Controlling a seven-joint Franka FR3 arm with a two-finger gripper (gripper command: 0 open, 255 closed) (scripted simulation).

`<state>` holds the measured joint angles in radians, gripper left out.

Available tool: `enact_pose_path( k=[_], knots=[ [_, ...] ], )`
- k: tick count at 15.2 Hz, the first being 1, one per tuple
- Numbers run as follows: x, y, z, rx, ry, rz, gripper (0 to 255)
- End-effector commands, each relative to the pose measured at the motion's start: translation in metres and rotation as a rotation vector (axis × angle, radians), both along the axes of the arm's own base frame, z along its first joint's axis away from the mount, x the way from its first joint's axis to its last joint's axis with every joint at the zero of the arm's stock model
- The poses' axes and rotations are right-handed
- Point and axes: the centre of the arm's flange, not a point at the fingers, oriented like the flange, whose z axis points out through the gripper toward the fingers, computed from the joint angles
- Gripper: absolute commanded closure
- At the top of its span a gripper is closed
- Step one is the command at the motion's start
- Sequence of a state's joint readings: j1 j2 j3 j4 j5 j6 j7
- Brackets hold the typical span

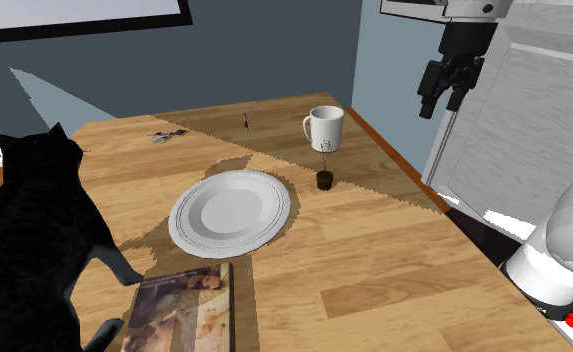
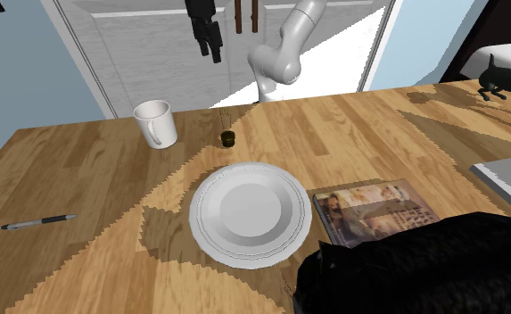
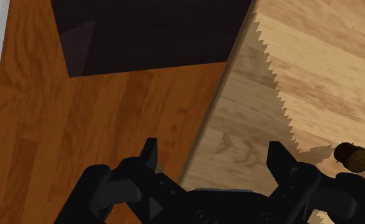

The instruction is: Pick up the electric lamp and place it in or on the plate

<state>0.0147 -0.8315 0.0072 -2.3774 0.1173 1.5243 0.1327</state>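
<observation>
**Gripper high and empty, lamp on the table**

The black two-finger gripper point(image 1: 440, 100) hangs well above the light wooden tabletop point(image 1: 374, 260), out past its arm-side edge. The wrist view settles it: fingers point(image 3: 149, 156) spread apart, nothing between them, red-brown floor below. The small dark stubby electric lamp point(image 1: 324, 180) stands near that edge, between the white mug point(image 1: 326, 128) and the white round plate point(image 1: 184, 215). The second exterior view adds a pen point(image 2: 39, 221) toward the left edge.
</observation>
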Motion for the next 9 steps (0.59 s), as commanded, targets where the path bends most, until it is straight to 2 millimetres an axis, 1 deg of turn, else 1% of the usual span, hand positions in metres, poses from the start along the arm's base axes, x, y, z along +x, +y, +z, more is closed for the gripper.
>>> enact_pose_path(
  k=[1,9],
  knots=[
    [0.000,0.000,0.000,0.000,0.000,0.000,0],
    [0.008,0.114,-0.023,-0.086,-0.069,-0.119,0]
  ],
)
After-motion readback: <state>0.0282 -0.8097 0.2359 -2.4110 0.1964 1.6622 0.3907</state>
